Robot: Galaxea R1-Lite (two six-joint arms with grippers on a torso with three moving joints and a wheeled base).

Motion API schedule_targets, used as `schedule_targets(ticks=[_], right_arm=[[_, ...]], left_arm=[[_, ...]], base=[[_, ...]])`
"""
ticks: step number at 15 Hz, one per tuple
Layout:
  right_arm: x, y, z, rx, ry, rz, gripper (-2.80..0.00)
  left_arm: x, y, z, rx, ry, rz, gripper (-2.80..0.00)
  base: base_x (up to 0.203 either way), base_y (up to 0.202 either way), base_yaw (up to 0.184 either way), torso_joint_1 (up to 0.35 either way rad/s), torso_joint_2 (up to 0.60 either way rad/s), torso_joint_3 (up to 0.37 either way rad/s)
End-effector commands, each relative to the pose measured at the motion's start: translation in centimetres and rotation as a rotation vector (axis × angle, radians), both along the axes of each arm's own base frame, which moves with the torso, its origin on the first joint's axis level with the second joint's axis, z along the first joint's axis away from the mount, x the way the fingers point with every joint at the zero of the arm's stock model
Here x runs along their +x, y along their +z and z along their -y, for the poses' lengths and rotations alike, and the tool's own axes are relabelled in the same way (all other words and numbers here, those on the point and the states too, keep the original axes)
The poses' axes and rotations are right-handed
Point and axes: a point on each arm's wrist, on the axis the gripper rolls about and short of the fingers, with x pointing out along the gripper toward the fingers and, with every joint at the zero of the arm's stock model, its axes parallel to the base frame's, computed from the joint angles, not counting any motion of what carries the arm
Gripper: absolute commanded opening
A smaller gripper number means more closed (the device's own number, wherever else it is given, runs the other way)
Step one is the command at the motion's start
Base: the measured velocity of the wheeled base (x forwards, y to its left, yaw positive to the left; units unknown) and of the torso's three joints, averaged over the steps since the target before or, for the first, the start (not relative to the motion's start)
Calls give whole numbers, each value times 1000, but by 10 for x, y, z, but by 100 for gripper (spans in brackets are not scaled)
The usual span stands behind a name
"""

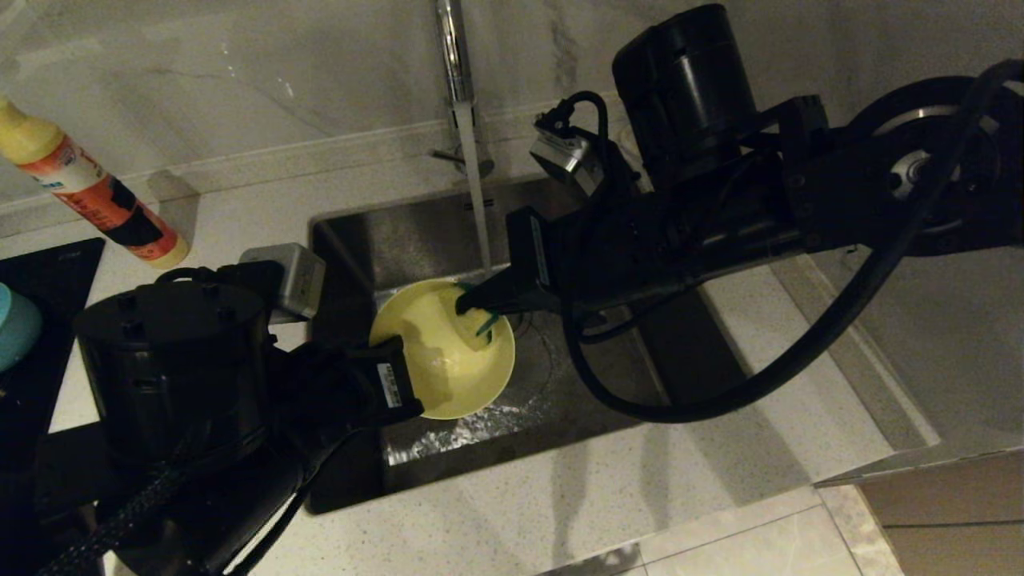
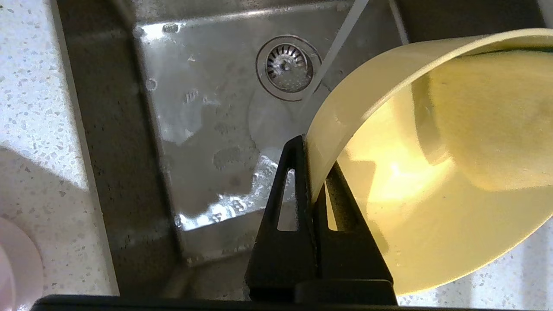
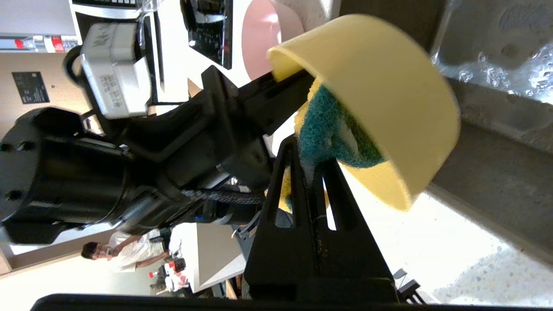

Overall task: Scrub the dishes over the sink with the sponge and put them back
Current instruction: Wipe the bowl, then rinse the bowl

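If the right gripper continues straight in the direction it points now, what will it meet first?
Most likely the inner wall of the yellow bowl. The right gripper, shut on the sponge, points into the bowl, which the left gripper holds by its rim over the sink. The sponge seems to touch it already.

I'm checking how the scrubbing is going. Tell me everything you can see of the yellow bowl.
The yellow bowl is small, round, plain pale plastic, tilted above the sink near the running water. The left gripper is shut on its rim, one finger inside, one outside. The right gripper presses the green-faced sponge into its hollow.
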Motion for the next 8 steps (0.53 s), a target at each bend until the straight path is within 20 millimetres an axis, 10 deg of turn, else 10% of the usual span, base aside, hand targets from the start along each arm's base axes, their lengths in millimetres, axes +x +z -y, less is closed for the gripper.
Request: schedule_targets(ticks=[1,8], right_arm=[[-7,7,5,10,5,2,-280],[-31,28,37,6,-6,9,-280]], left_arm=[[2,3,1,-14,7,9,-280],[14,11,-9,-40,73,32,-280]], base=[[0,0,0,0,0,0],[0,0,0,0,0,0]])
